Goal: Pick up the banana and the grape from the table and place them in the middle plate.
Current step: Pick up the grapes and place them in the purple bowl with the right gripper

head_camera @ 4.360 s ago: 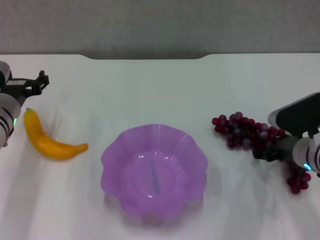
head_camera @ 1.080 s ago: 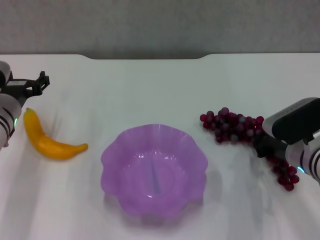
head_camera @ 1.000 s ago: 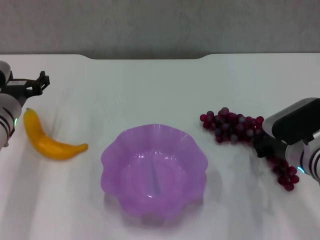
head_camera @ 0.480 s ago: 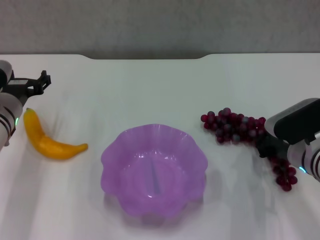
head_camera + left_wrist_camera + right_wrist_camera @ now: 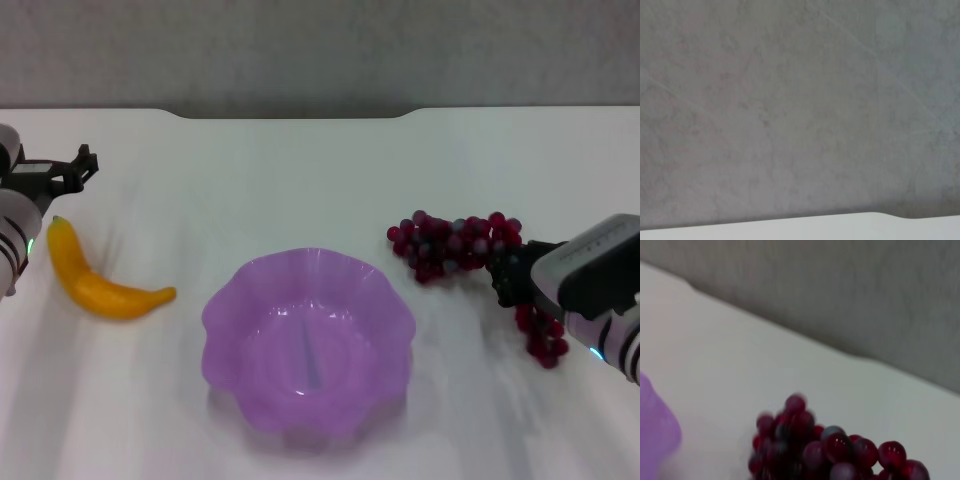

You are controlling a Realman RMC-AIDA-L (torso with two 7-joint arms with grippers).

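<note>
Head view: the table (image 5: 300,170) carries the middle plate (image 5: 308,342) near centre. The banana (image 5: 98,278) lies far left beside the parked left gripper (image 5: 62,172). At right, the right gripper (image 5: 507,274) clamps the grape (image 5: 452,243).

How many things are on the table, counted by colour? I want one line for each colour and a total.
Yellow: 1, the banana
Dark red: 1, the grape bunch
Purple: 1, the middle plate
Total: 3
</note>
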